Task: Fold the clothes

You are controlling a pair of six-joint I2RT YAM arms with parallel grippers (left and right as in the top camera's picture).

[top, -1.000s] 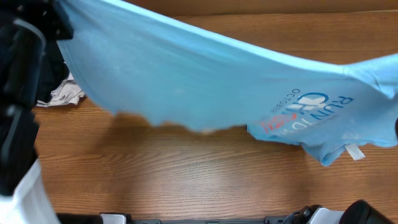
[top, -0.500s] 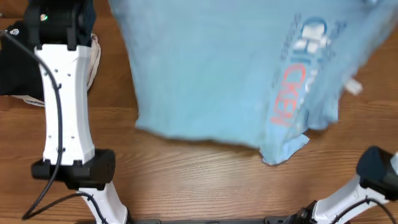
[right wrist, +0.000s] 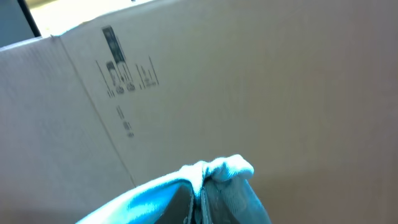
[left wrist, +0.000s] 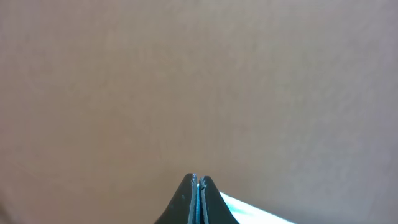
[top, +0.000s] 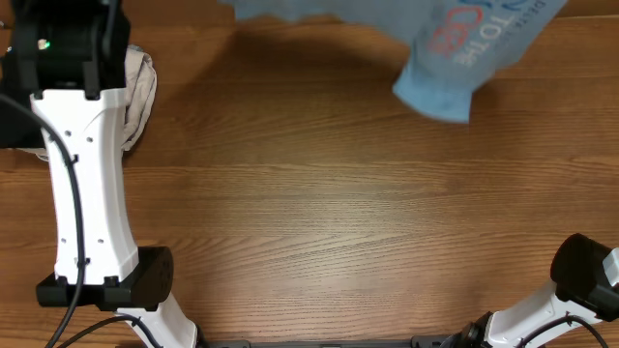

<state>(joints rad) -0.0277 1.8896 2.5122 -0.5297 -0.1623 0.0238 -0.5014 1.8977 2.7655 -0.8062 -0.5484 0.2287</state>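
The clothes (top: 455, 53), a sky-blue T-shirt with white and red lettering, hang at the far edge of the overhead view, mostly cut off by the frame's top. My left gripper (left wrist: 198, 183) is shut, with a thin strip of blue fabric pinched between its jaws and more shirt (left wrist: 252, 213) trailing to its lower right. My right gripper (right wrist: 200, 194) is shut on a bunched fold of the shirt (right wrist: 227, 169). Neither gripper's fingers show in the overhead view; only the left arm (top: 82, 174) and the right arm's base (top: 585, 280) do.
A beige garment (top: 138, 87) lies beside the left arm at the table's far left, with a black garment (top: 12, 111) at the frame's edge. The wooden table (top: 319, 222) spreads below. A cardboard box wall (right wrist: 124, 81) fills both wrist views, with printed marks in the right one.
The shirt, spread across the overhead view a second ago, has swung toward the far edge and now mostly leaves the frame. The left arm has shifted left.
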